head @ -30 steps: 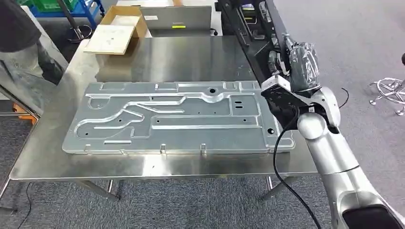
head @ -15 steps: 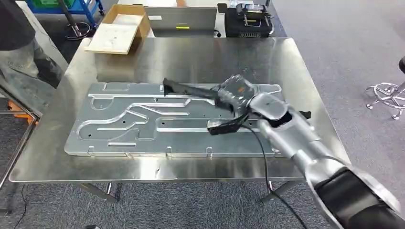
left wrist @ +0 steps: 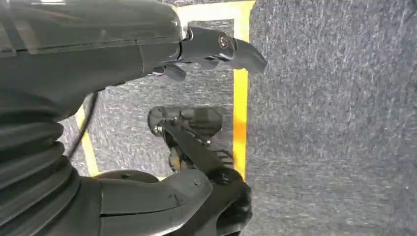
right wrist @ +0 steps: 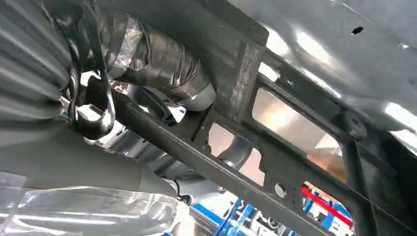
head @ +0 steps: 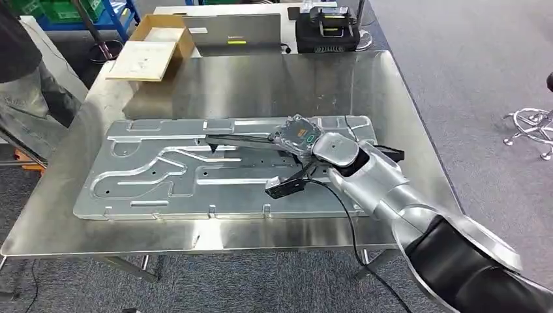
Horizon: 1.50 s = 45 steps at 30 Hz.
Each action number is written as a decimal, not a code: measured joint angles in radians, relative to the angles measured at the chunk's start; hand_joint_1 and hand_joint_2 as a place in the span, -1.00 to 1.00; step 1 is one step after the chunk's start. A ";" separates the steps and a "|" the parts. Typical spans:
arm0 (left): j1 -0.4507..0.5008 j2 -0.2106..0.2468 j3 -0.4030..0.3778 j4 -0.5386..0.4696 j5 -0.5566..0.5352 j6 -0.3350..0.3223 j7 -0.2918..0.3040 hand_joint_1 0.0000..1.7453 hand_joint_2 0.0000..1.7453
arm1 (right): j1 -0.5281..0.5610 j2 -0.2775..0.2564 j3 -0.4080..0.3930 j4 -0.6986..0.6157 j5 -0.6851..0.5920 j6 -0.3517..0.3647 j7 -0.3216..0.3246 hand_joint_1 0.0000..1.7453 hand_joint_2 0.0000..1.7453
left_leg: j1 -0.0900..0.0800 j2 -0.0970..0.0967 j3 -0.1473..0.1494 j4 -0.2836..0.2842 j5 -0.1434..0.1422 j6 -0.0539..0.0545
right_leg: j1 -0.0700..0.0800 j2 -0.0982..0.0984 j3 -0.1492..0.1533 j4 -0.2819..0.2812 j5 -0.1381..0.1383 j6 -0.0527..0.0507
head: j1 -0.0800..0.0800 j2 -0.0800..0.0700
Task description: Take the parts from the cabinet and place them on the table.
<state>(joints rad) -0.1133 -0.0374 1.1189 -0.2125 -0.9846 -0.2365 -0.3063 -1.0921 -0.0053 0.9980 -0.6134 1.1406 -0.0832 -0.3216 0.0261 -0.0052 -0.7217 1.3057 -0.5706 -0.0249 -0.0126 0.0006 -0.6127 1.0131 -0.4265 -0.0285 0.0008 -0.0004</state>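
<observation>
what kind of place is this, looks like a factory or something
Probably a workshop or factory test floor. A large stamped metal panel lies on a steel table, the floor is grey carpet with yellow tape lines, and an open cardboard box sits at the table's far corner.

The right hand (head: pixel 297 135) is wrapped in plastic, so its fingers cannot be made out around the black frame part (head: pixel 244 141). At nine o'clock a person (head: pixel 23 72) is cut by the edge; the desk (head: pixel 274 78) loses its left corner.
</observation>
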 joint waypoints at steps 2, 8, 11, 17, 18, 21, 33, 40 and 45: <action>0.000 0.000 -0.002 0.000 0.000 0.000 0.000 -1.00 1.00 | -0.003 0.003 0.002 0.003 -0.001 0.000 0.000 1.00 1.00 | 0.000 0.000 0.079 -0.167 0.091 0.006 | 0.000 0.003 0.002 0.004 -0.002 0.003 | 0.000 0.000; -0.002 0.002 -0.005 0.000 -0.001 -0.003 -0.002 -1.00 1.00 | -0.009 0.005 0.012 0.017 -0.007 0.013 -0.002 1.00 1.00 | -0.010 0.000 0.142 -0.306 0.127 0.035 | 0.006 0.011 0.001 0.000 0.002 0.034 | 0.000 0.000; -0.004 -0.001 -0.007 0.000 -0.003 -0.005 -0.005 -1.00 1.00 | -0.017 0.005 0.027 0.028 -0.012 0.012 0.002 1.00 1.00 | -0.003 0.005 0.145 -0.314 0.135 0.052 | 0.000 0.007 -0.047 0.112 -0.077 0.045 | 0.000 0.000; -0.008 -0.004 -0.013 0.000 -0.012 0.001 -0.022 -1.00 1.00 | -0.007 0.008 0.060 0.050 -0.030 -0.008 0.019 -1.00 -1.00 | -0.003 0.004 0.146 -0.310 0.132 0.051 | -0.005 0.004 -0.074 0.171 -0.050 0.052 | 0.001 0.000; -0.009 -0.005 -0.014 0.000 -0.014 0.002 -0.021 -1.00 -1.00 | -0.007 0.009 0.062 0.051 -0.033 -0.011 0.021 -1.00 -1.00 | -0.003 0.002 0.146 -0.308 0.129 0.048 | -0.006 0.003 -0.031 0.084 -0.011 0.047 | 0.001 0.000; -0.011 -0.006 -0.018 0.000 -0.015 0.003 -0.030 -1.00 -1.00 | -0.008 0.014 0.066 0.053 -0.052 -0.035 0.035 -1.00 -1.00 | -0.011 0.001 0.139 -0.300 0.125 0.037 | 0.001 0.004 0.002 0.003 -0.009 0.037 | 0.000 0.000; -0.020 -0.013 -0.037 0.000 -0.030 0.015 -0.020 -1.00 -1.00 | 0.265 0.009 -0.457 -0.545 -0.927 0.017 -0.053 -1.00 -1.00 | -0.003 0.002 0.016 -0.036 0.022 0.002 | 0.003 -0.004 0.012 -0.003 -0.013 -0.001 | 0.000 0.000; -0.029 -0.012 -0.039 0.000 -0.030 0.013 -0.021 -1.00 -1.00 | 0.312 -0.010 -0.567 -0.663 -0.932 0.027 -0.066 -1.00 -1.00 | -0.013 0.000 0.134 -0.288 0.116 0.030 | 0.008 0.007 0.011 0.006 -0.018 0.027 | 0.000 0.000; -0.033 -0.013 -0.044 0.000 -0.030 0.013 -0.022 -1.00 -1.00 | 0.321 -0.021 -0.591 -0.686 -0.932 0.025 -0.071 -1.00 -1.00 | -0.006 0.005 0.138 -0.301 0.126 0.057 | 0.005 0.005 -0.094 0.239 -0.147 0.048 | 0.000 0.000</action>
<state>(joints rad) -0.1463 -0.0504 1.0746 -0.2125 -1.0147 -0.2239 -0.3281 -0.7713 -0.0259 0.4066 -1.2997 0.2087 -0.0584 -0.3925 0.0204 0.0001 -0.5833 1.0047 -0.4449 0.0321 -0.0080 0.0052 -0.7067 1.2524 -0.5737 0.0194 0.0011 -0.0004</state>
